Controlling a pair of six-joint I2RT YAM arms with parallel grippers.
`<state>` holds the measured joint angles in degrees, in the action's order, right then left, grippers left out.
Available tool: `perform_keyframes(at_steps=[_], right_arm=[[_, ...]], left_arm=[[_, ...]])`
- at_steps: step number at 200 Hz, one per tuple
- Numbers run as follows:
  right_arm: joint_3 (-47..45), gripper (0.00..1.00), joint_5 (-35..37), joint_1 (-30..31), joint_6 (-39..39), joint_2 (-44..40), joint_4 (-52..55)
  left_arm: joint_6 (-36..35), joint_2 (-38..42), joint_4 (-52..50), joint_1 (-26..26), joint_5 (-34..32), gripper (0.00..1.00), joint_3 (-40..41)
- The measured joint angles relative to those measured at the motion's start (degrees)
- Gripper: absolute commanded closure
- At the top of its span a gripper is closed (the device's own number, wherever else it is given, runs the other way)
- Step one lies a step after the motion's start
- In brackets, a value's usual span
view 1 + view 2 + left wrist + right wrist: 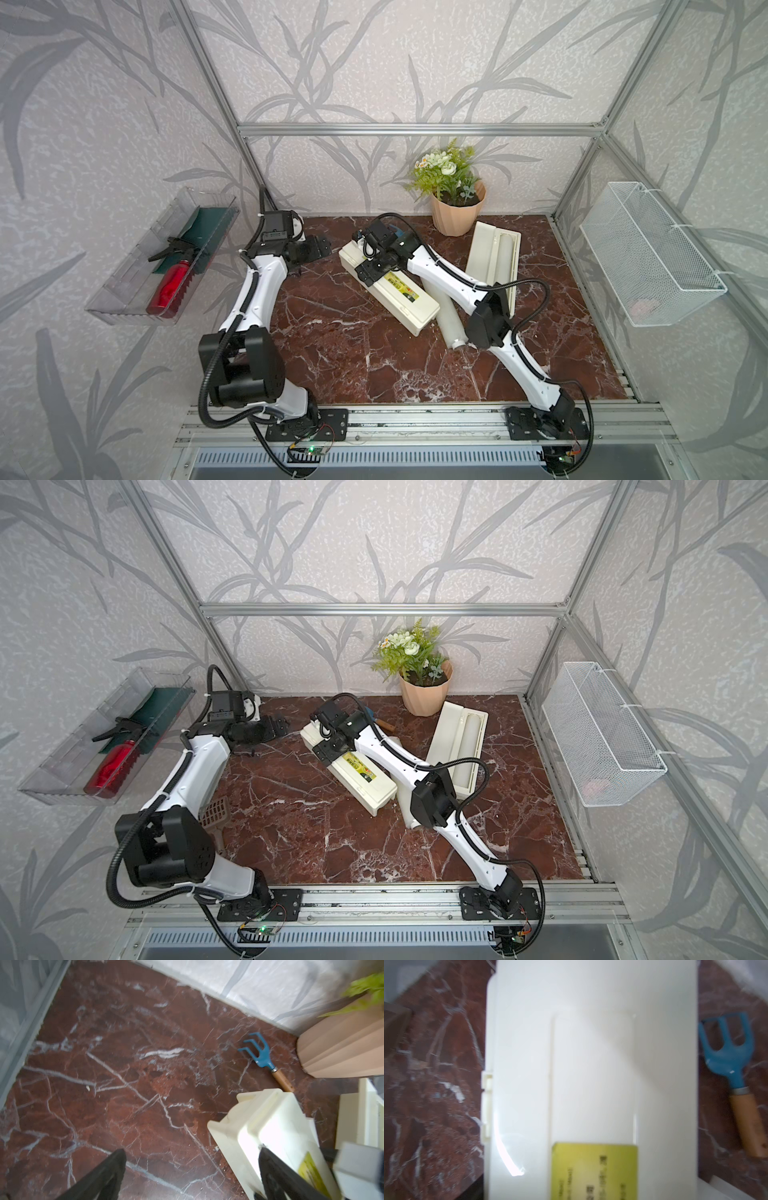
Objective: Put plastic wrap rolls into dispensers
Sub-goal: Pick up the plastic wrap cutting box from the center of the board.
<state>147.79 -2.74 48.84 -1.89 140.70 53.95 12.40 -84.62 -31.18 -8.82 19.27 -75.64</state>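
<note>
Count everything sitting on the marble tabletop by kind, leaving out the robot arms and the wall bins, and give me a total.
Dispensers: 2, the closed dispenser and the open dispenser
Plastic wrap rolls: 2, the loose roll and the loaded roll
Potted plant: 1
Blue hand rake: 1
Brown slotted scoop: 1
Total: 7
</note>
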Motion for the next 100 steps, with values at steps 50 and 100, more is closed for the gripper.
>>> perform_keyframes(at_steps=[50,100], right_arm=[[0.0,0.33,-5.2,-5.6,8.9,-14.5,0.1],[-7.5,0.31,-16.8,-15.5,22.4,-20.2,0.5]], left_arm=[[-8.5,8.8,12.9,-0.3,14.2,0.01,1.6],[-17.0,12.7,24.4,2.3,32.6,0.01,13.0]])
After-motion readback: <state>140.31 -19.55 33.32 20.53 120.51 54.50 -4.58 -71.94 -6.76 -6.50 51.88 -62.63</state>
